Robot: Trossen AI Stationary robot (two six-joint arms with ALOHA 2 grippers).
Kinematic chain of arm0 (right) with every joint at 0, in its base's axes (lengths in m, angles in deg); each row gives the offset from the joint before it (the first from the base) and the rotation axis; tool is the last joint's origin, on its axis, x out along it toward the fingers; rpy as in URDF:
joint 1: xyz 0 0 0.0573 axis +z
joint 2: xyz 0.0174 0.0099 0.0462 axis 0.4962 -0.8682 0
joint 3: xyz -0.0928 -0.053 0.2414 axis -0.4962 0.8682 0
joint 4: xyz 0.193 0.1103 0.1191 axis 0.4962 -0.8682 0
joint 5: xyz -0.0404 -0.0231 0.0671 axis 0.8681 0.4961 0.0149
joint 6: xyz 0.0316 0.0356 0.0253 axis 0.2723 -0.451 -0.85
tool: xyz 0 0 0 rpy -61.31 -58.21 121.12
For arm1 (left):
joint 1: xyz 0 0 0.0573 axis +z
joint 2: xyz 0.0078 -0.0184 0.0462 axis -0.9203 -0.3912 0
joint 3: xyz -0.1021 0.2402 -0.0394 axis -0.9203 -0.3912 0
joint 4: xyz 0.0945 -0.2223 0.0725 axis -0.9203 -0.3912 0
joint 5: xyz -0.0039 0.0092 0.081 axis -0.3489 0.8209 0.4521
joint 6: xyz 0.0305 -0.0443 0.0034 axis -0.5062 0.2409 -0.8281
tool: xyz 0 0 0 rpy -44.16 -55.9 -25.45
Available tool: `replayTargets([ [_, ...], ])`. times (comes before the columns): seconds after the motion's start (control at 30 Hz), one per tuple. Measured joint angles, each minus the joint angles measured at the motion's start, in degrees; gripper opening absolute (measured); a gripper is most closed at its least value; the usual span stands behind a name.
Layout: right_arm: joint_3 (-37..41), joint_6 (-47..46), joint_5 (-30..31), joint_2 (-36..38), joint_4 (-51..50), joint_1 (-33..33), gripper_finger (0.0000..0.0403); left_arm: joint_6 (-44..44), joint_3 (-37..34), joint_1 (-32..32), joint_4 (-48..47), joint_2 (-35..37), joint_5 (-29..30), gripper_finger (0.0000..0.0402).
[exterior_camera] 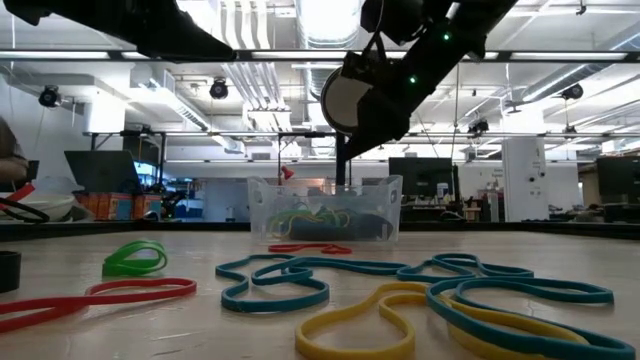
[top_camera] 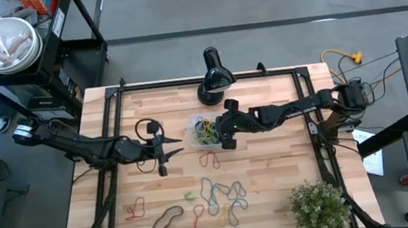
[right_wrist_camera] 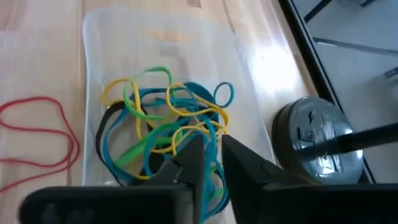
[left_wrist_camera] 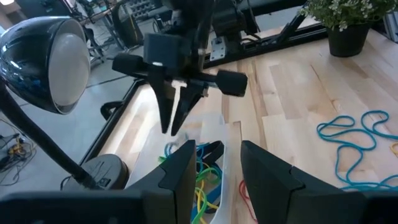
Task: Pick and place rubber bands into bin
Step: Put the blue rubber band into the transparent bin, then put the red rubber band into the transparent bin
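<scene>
From above, the right gripper (top_camera: 226, 133) hangs over the right side of the bin (top_camera: 192, 124), a small clear tray near the middle of the wooden table (top_camera: 284, 151). A tangle of yellow, blue and green rubber bands (top_camera: 206, 131) lies inside the bin. The left gripper (top_camera: 174, 151) sits just left of the bin with its fingers spread apart and nothing between them. A red band (top_camera: 209, 160) lies on the table just beside the bin, on its near side. More bands (top_camera: 220, 196) in blue, green, yellow, red and black are scattered nearer the front edge. A black lamp (top_camera: 213, 75) stands at the far edge and a small potted plant (top_camera: 319, 207) sits at the near right corner. From table height, the bin (exterior_camera: 325, 208) stands far back with bands (exterior_camera: 318, 222) in it, and the right gripper (exterior_camera: 370, 118) hangs just above it. A green band (exterior_camera: 134, 259), blue bands (exterior_camera: 400, 275) and a yellow band (exterior_camera: 420, 325) lie close in front. The left wrist view shows the left fingers (left_wrist_camera: 180, 177) apart, and past them the right gripper (left_wrist_camera: 175, 121) pointing down over the bin (left_wrist_camera: 217, 171). The right wrist view shows the right fingers (right_wrist_camera: 193, 162) a little apart, holding nothing, right over the pile of bands (right_wrist_camera: 165, 124) in the bin (right_wrist_camera: 99, 37). The red band (right_wrist_camera: 37, 134) lies outside it
</scene>
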Motion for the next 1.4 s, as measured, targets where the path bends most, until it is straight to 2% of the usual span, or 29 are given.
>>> replayTargets([
  [0.3, -0.7, -1.1, -1.6, 0.7, -2.8, 0.9, 0.0129, 0.5, 0.0, 0.0, -3.0, 0.0, -1.5, 0.0112],
  [0.47, -0.6, 2.3, -10.8, 0.8, -2.6, 5.1, 0.0138, 3.2, 0.0, 0.0, -8.8, -0.4, -6.3, 0.0112],
  [0.6, -0.5, 2.3, -10.6, 0.8, -2.8, 8.9, 0.0133, 5.6, 0.1, 0.0, -12.9, -1.1, -10.9, 0.0112],
  [0.77, -0.5, 1.4, -10.5, 1.5, -4.7, 13.6, 0.0121, 17.5, 2.0, 0.0, -26.6, -1.8, -13.4, 0.0112],
  [1.03, 0.0, 0.0, -10.2, 1.6, -5.3, 16.0, 0.0104, 40.3, 3.0, -3.0, -44.7, -4.9, -26.0, 0.0112],
  [1.2, 1.3, -1.6, -10.0, 1.6, -5.2, 15.9, 0.0095, 51.6, 4.0, -8.5, -48.1, -7.9, -29.6, 0.0112],
  [1.4, 3.2, -2.4, -10.2, 1.6, -5.2, 15.9, 0.0085, 62.6, 7.2, -15.5, -49.2, -12.4, -30.0, 0.0111],
])
